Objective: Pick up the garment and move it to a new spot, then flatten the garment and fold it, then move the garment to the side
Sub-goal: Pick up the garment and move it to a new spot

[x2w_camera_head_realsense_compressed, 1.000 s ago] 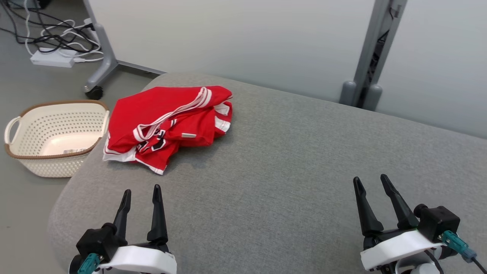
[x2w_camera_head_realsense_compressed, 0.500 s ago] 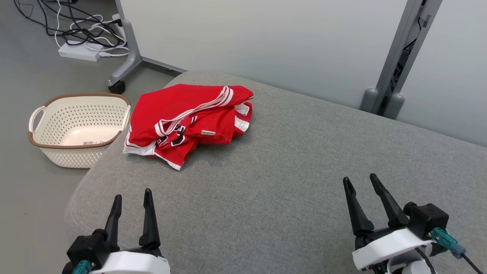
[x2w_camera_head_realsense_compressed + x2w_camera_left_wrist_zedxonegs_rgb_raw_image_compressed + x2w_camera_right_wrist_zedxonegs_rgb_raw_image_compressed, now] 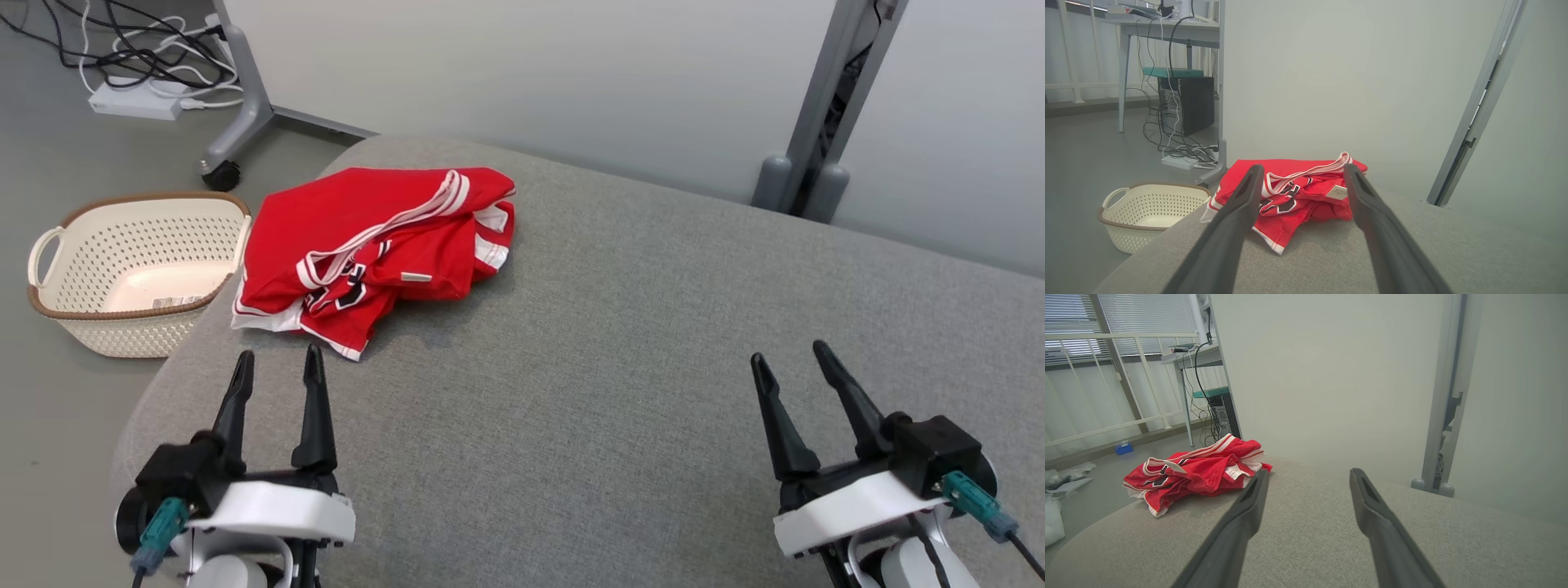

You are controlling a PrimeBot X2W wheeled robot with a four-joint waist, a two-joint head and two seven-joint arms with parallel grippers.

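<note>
A crumpled red garment (image 3: 367,245) with white trim and black lettering lies near the far left corner of the grey padded surface (image 3: 620,343). From the left wrist it appears straight ahead as the garment (image 3: 1298,196), framed between the fingers. The right wrist view has the garment (image 3: 1196,473) off to the left. My left gripper (image 3: 276,363) hovers open just short of the garment's near edge, nothing between its fingers. At the near right my right gripper (image 3: 790,355) is open too, far from the cloth.
A cream perforated basket (image 3: 131,269) with a brown rim stands on the floor left of the surface. Cables and a power strip (image 3: 135,98) lie beyond it by a wheeled grey stand leg (image 3: 237,131). A pale partition wall (image 3: 531,73) backs the surface.
The head camera has swung, shifting the whole picture. Both grippers stand a little higher in the head view and stay open. The garment lies as before.
</note>
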